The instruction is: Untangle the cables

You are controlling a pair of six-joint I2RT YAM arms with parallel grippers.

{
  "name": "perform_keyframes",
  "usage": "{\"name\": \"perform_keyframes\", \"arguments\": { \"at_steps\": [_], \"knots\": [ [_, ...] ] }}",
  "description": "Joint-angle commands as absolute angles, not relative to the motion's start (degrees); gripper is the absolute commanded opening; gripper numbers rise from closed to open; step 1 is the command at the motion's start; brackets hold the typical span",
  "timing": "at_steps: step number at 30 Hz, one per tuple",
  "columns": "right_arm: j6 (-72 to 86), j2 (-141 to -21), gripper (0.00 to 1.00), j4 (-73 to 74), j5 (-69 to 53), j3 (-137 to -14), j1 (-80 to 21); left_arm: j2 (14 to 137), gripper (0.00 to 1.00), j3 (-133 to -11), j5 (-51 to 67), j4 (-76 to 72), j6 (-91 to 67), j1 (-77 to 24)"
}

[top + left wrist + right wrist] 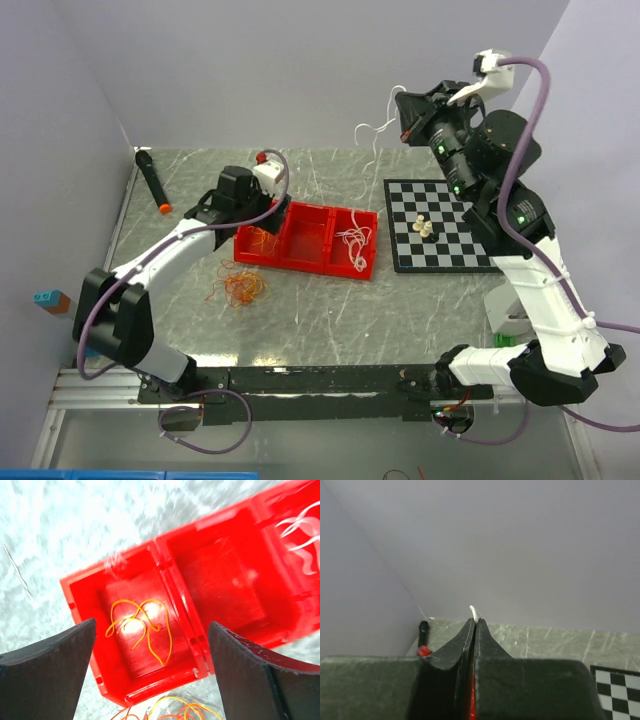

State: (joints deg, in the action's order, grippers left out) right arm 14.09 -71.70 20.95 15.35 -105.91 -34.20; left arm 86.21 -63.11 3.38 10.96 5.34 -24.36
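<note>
The cables are thin strands. An orange-yellow cable (142,625) lies loose in the left compartment of the red tray (310,262), directly below my open left gripper (150,665), whose fingers hold nothing. From above, that gripper (268,215) hovers over the tray's left end. An orange tangle (240,287) rests on the table in front of the tray. White cables (355,240) fill the right compartment. My right gripper (402,112) is raised high at the back, shut on a white cable (375,130) that dangles from it; its tip (475,612) pokes out above the pinched jaws.
A chessboard (440,225) with a few pale chess pieces (424,227) lies right of the tray. A black marker with an orange tip (152,180) lies at the back left by the wall. A blue block (45,298) sits beyond the table's left edge.
</note>
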Motion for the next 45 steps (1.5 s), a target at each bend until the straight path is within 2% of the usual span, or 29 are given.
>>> {"name": "perform_keyframes", "arguments": {
  "at_steps": [1,11,21,30,38,43,45],
  "knots": [
    [14.33,-71.10,0.00,18.28,15.64,-102.31,-33.40,81.66,0.97,-66.27,9.22,14.85,5.89,-21.80],
    [15.12,-74.26,0.00,18.81,14.24,-100.11,-29.97,76.74,0.97,-62.24,16.51,19.07,12.73,-16.09],
    [14.86,-79.27,0.00,19.95,13.09,-106.70,-28.04,73.13,0.97,-53.35,23.99,26.36,28.29,-11.96],
    [10.81,-85.25,0.00,21.97,13.01,-116.45,-27.86,73.04,0.99,-48.96,22.85,27.42,32.52,-11.43],
    [9.58,-87.45,0.00,23.03,12.66,-121.73,-27.51,75.32,0.90,-46.85,23.12,26.37,32.08,-11.43],
    [11.07,-83.33,0.00,20.22,12.57,-110.59,-27.51,76.46,0.75,-46.67,24.34,25.66,31.20,-11.43],
    [12.47,-81.05,0.00,18.56,11.87,-104.45,-27.51,76.64,0.73,-46.93,24.78,25.66,30.85,-11.43]
  ]
}}
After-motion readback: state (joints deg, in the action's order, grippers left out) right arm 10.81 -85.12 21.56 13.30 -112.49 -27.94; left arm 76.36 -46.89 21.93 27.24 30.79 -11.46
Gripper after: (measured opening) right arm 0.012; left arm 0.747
